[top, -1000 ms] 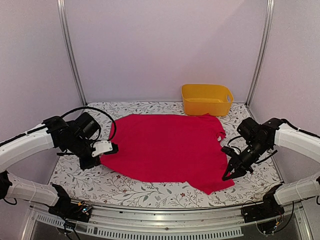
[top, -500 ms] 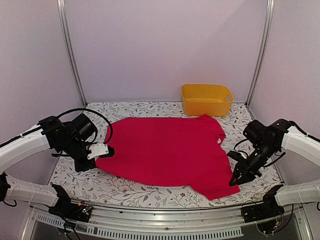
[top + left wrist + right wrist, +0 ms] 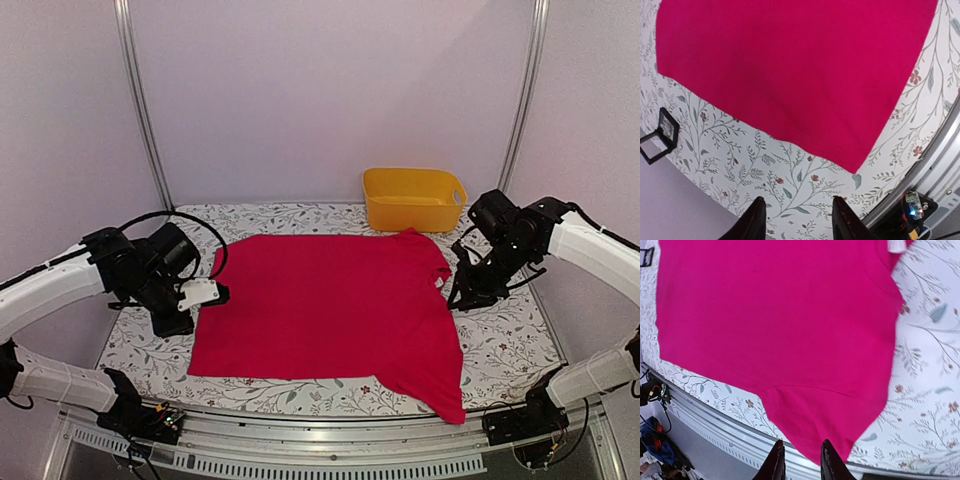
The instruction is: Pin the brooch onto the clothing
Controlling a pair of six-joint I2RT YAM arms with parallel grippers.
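The clothing, a bright red-pink T-shirt [image 3: 330,305], lies spread flat on the floral tablecloth, and its white neck label [image 3: 897,245] shows at the top of the right wrist view. No brooch shows in any view. My left gripper [image 3: 190,305] [image 3: 799,220] hovers just off the shirt's left edge [image 3: 790,65], open, with only tablecloth between its fingers. My right gripper [image 3: 466,295] [image 3: 801,466] hangs above the shirt's right side near the sleeve [image 3: 835,410]. It is open and holds nothing.
A yellow basket [image 3: 413,198] stands at the back right, beyond the shirt. The table's metal front rail [image 3: 725,425] runs close to the shirt's near sleeve. A small black square bracket [image 3: 657,136] sits at the tablecloth's edge by the left arm.
Both grippers have opened and let go of the shirt, which now lies flatter and further forward. The right arm has lifted and drawn back; the left has hardly moved.
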